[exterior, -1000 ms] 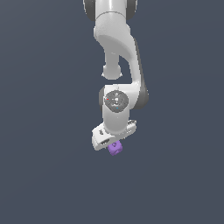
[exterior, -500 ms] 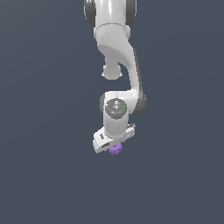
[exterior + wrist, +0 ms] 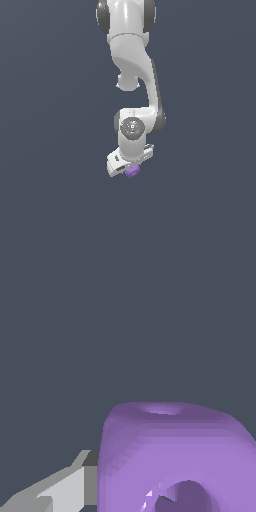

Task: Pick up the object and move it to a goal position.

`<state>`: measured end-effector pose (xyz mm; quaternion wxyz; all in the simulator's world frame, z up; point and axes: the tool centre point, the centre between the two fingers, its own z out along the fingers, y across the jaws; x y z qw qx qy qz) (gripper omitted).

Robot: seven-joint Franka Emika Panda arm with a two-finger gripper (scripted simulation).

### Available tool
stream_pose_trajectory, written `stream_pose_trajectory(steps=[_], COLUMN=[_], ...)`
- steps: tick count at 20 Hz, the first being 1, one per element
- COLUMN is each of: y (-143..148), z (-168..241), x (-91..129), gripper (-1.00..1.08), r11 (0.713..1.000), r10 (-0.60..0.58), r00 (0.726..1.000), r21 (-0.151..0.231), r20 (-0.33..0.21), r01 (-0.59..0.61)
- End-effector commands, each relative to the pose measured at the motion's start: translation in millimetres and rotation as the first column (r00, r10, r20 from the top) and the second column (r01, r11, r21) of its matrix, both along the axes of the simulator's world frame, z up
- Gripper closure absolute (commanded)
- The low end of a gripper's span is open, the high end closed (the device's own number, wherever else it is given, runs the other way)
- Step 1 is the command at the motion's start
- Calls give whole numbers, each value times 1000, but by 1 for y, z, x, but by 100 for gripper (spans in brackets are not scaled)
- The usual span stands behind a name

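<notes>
The white arm (image 3: 131,75) hangs down from the top of the exterior view, bends at a round joint, and ends in the gripper (image 3: 131,169) at about mid-height, slightly toward the lower part of the frame. The purple block (image 3: 132,172) sits at the underside of the gripper, tucked against the white hand body, with only its lower and outer edges showing past it. It appears to be held between the jaws, which are closed in on it, though the exterior view is too small to show the finger surfaces clearly.

In the wrist view the block (image 3: 175,456) fills the lower part of the picture, very close to the camera. Its corners are rounded, a shallow round dimple marks one face and a deeper round hollow opens on the face nearest the lens. One light grey finger (image 3: 65,488) runs in from the corner and meets the block's side, touching it; the opposite finger is hidden behind the block.

Around the gripper and block there is only flat, dark grey-blue background on every side in both views. No desk edge, wall or other thing shows near the block, so the space beside, above and below it reads as open. Whether a surface lies under it cannot be told.
</notes>
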<state>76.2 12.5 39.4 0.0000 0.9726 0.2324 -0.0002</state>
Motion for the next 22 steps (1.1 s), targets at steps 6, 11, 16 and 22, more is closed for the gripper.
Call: stream_pose_trajectory(steps=[6, 11, 16, 22], y=[0, 0, 0, 1], z=[0, 1, 5, 15], x=[0, -1, -7, -24], gripper=[108, 108, 108, 108], r11=[1000, 1000, 1000, 1000], r10=[0, 0, 0, 0], r00=[1000, 1000, 1000, 1000], r21=[0, 0, 0, 0], r20=[0, 0, 0, 0], r01=[0, 0, 0, 0])
